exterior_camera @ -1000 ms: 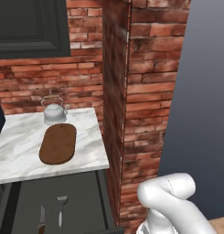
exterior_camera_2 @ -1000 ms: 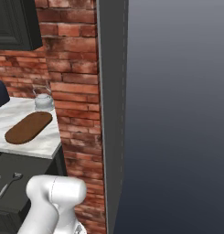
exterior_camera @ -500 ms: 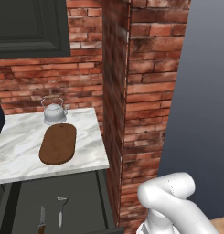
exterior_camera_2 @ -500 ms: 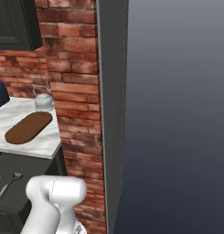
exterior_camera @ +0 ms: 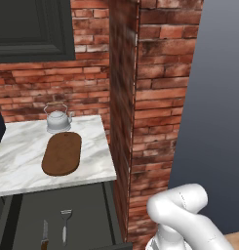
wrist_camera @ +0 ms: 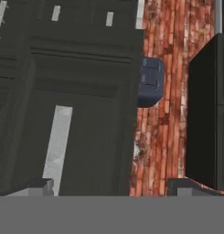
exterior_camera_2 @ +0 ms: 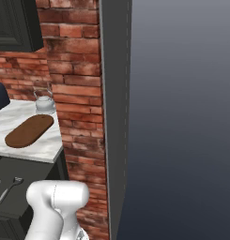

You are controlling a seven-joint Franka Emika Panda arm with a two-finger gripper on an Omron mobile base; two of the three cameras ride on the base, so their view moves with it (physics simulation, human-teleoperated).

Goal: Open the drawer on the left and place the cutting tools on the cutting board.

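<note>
Wide charcoal drawer (exterior_camera: 62, 219) stands open below the oval dark-brown wooden board (exterior_camera: 62, 153); silver forked peeler (exterior_camera: 65, 225) and brown-handled knife (exterior_camera: 44, 236) lie lengthwise inside. Gripper (wrist_camera: 111, 186), jaws spread, faces the drawer front.

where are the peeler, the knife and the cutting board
peeler (exterior_camera: 65, 225), left base view, on its slim handle, inside the open drawer
knife (exterior_camera: 45, 234), left base view, on its blade, left of the peeler
cutting board (exterior_camera: 62, 154), left base view, on its middle

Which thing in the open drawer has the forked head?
The silver-grey peeler, lying right of the brown-handled knife in the drawer. The knife has a thin blade and no fork.
</note>
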